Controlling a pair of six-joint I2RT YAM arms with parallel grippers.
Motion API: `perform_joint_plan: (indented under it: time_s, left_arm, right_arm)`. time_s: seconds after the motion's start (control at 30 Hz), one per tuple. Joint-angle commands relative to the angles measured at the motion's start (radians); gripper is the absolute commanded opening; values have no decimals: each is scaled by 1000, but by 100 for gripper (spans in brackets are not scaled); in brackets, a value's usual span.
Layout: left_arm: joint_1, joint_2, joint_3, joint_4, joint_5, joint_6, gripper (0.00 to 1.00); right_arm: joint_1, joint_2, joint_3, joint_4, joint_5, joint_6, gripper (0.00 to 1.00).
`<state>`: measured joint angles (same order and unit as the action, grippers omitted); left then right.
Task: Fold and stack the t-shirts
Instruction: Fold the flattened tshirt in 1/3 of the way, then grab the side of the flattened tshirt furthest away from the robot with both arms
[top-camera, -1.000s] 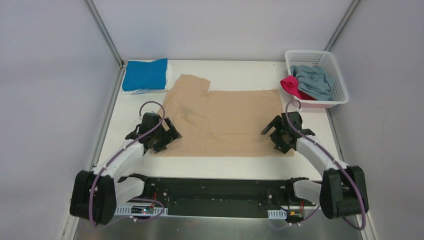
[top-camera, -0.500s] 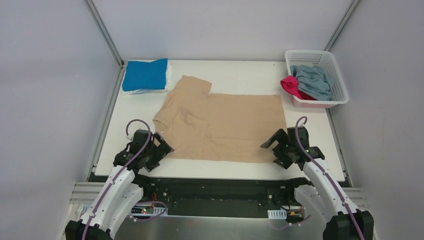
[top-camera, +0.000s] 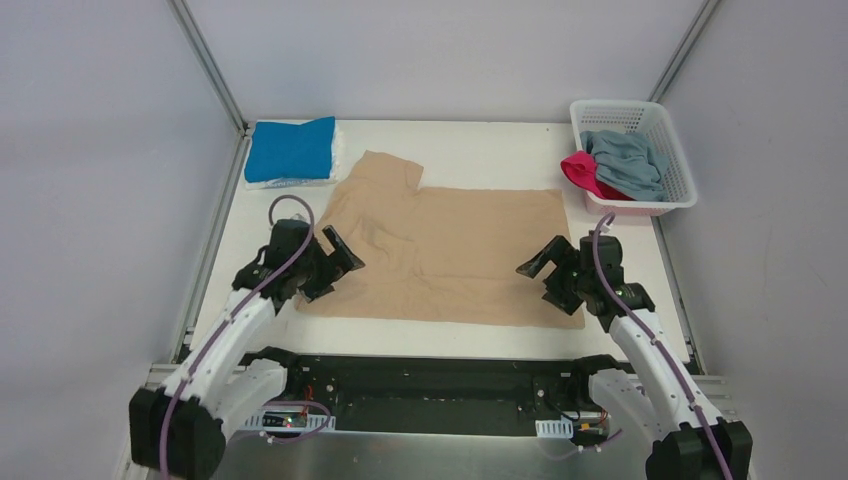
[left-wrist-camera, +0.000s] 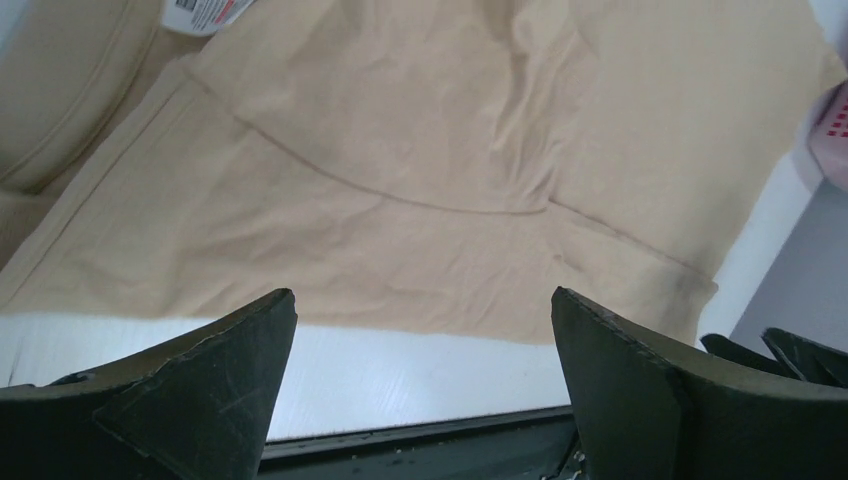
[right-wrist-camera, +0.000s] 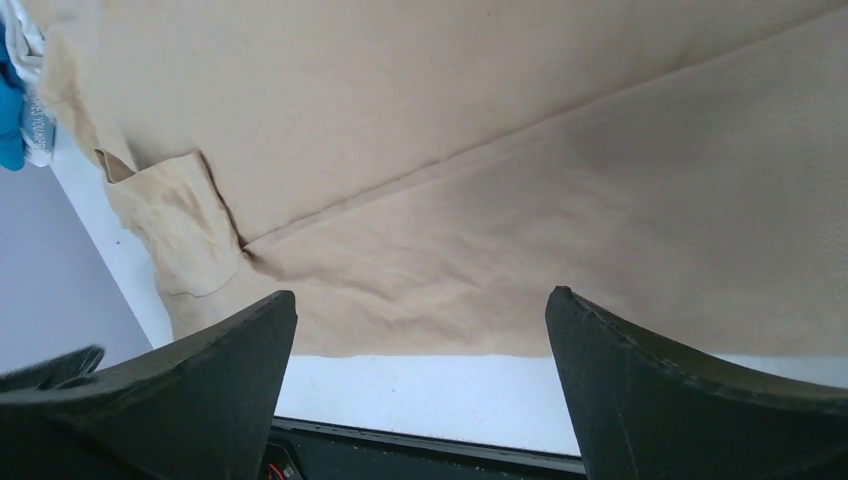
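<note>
Left hand (top-camera: 338, 268) is spread wide with nothing between its fingers, and the right hand (top-camera: 538, 280) is the same, wide apart and empty. Compared with half a second ago, both have risen a little higher above the tabletop (top-camera: 480, 155). Each now hovers over a near corner of the tan t-shirt (top-camera: 450, 250), left and right. That shirt lies mostly flat mid-tabletop, about where it was, a bit rumpled near the left sleeve. The blue t-shirt (top-camera: 290, 150) sits folded in the far left corner. The grey-blue one (top-camera: 625, 160) and the pink one (top-camera: 580, 172) are bunched in the white basket (top-camera: 625, 108) at far right, none of those moved.
</note>
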<state>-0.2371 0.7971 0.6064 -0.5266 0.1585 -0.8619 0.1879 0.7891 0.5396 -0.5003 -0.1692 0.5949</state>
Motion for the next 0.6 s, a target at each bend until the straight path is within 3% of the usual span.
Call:
perform_joint_plan:
  time_s: [0.0,0.13,0.27,0.57]
  left_arm:
    - [-16,225,26,233,19,56,99]
    - [-23,351,41,266,-42,71,99]
    - [-30,350,-29,248,-97,46,99]
    - [-127,91,-237,15,-117,-119,99]
  right_arm:
    - [8,48,34,126,-44,-28,99]
    - [6,75,58,131,-22,-38,99]
    - [6,61,76,134,25,-44,99]
    - [7,44,112,170,156,-21,99]
